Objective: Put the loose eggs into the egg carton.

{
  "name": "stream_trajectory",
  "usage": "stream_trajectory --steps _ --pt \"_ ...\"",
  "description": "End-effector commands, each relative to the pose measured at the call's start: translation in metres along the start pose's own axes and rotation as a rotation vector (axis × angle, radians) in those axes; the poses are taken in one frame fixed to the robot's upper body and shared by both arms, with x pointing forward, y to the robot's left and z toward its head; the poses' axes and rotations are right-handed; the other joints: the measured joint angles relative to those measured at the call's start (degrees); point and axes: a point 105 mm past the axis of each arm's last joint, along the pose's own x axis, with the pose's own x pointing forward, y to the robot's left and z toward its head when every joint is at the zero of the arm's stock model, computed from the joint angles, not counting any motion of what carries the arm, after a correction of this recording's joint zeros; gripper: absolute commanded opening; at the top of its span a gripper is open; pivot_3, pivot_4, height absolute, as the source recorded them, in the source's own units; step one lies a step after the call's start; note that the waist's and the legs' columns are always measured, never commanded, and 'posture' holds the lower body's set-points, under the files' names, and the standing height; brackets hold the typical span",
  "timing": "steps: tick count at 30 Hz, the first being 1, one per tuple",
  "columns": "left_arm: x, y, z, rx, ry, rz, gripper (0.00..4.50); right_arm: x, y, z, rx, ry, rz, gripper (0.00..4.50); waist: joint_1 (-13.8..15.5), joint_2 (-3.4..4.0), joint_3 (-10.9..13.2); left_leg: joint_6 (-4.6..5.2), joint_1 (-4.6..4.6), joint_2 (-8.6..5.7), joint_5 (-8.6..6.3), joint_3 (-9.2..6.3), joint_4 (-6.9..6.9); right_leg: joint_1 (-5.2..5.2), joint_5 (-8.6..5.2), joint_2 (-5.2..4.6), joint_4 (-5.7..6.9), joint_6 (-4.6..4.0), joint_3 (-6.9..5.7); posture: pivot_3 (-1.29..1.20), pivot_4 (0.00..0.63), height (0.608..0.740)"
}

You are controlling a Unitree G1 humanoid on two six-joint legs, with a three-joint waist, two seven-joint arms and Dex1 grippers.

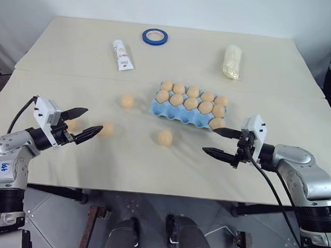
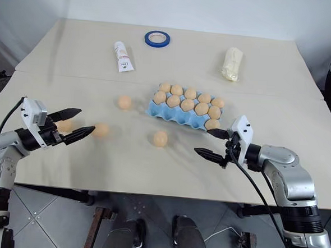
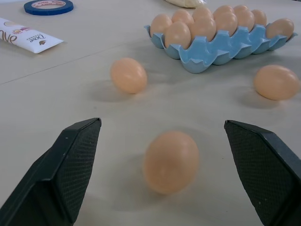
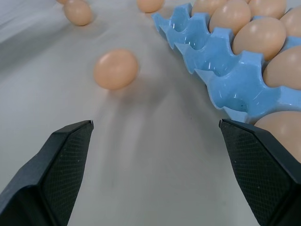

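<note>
Left wrist view: I saw left hand [image 3: 162, 174] spread wide around loose egg [image 3: 170, 161] on bench [image 1: 74, 56], not touching. Right hand [image 1: 220, 143] wide, empty, beside egg carton [image 1: 177, 112] mid-bench.

A plain test room or lab, not a home kitchen. Two bare beige benches [image 1: 74, 56] stand pushed together, their seam crossing the middle of the frame, against a blank white wall [image 1: 178, 4] along the top. Grey tile floor [image 1: 58, 218] shows at the bottom edge. On the bench lies an odd mix: tape ring [image 1: 155, 36], tube [image 1: 122, 55], pale bag [image 1: 232, 62], blue egg carton [image 1: 180, 112], loose eggs [image 1: 164, 137].
</note>
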Motion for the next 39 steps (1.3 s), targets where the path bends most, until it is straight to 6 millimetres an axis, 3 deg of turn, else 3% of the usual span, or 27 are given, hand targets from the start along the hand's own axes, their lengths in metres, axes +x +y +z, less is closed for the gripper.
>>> stream_trajectory --steps 1,11,16,21,28,30,34,39 --pt "-0.003 0.008 0.012 0.059 -0.007 0.016 4.47 -0.002 -0.004 0.013 -0.046 -0.042 -0.018 4.5 0.0 0.0 0.0 0.0 0.0 0.0 0.0 0.0 0.0 0.0 0.0 0.0 0.0 0.0 0.0 0.0 0.15 0.74" --pt "-0.002 0.011 0.018 0.074 0.001 0.057 4.47 0.001 -0.009 0.018 -0.056 -0.059 -0.016 4.5 0.0 0.0 0.0 0.0 0.01 0.0 0.01 0.01 0.01 0.0 0.0 0.02 0.03 0.0 0.01 0.0 0.15 0.74" --pt "-0.026 0.01 0.018 0.094 0.036 0.083 4.47 -0.021 -0.012 0.023 -0.067 -0.061 -0.051 4.5 -0.1 0.0 0.0 -0.01 0.0 0.0 0.0 0.01 0.01 0.0 0.0 0.01 0.03 0.01 0.02 0.0 0.15 0.74" --pt "-0.056 0.004 0.013 0.047 0.005 0.037 4.47 -0.046 -0.01 0.015 -0.035 -0.007 -0.088 4.5 0.0 0.0 0.0 -0.04 0.02 0.03 -0.03 0.0 -0.01 0.01 -0.05 0.0 -0.01 -0.03 0.0 0.0 0.15 0.74" --pt "-0.074 0.004 0.013 0.079 -0.032 0.014 4.47 -0.052 -0.002 0.019 -0.011 -0.012 -0.1 4.5 -0.1 0.01 0.0 -0.28 0.14 0.05 -0.12 -0.05 0.0 0.09 -0.07 -0.02 0.05 -0.18 -0.03 0.0 0.15 0.74" --pt "-0.075 0.004 0.016 0.095 -0.052 -0.003 4.47 -0.05 0.001 0.02 -0.009 -0.016 -0.099 4.5 0.0 0.01 0.0 -0.29 0.12 0.06 -0.13 -0.09 0.0 0.09 -0.09 -0.04 0.04 -0.21 -0.08 0.0 0.15 0.74" --pt "-0.07 0.002 0.023 0.137 -0.112 -0.04 4.47 -0.028 -0.001 0.029 -0.034 -0.025 -0.169 4.5 -0.2 0.01 0.0 -0.31 0.05 0.06 -0.14 -0.12 -0.01 0.06 -0.1 -0.04 0.0 -0.22 -0.12 0.0 0.15 0.74" --pt "-0.047 -0.009 0.026 0.134 -0.175 -0.17 4.47 0.027 0.023 0.034 0.006 -0.042 -0.098 4.5 -0.3 0.02 0.0 -0.36 0.07 0.08 -0.12 -0.14 -0.02 0.02 -0.13 -0.03 0.1 -0.27 -0.15 0.0 0.15 0.74"
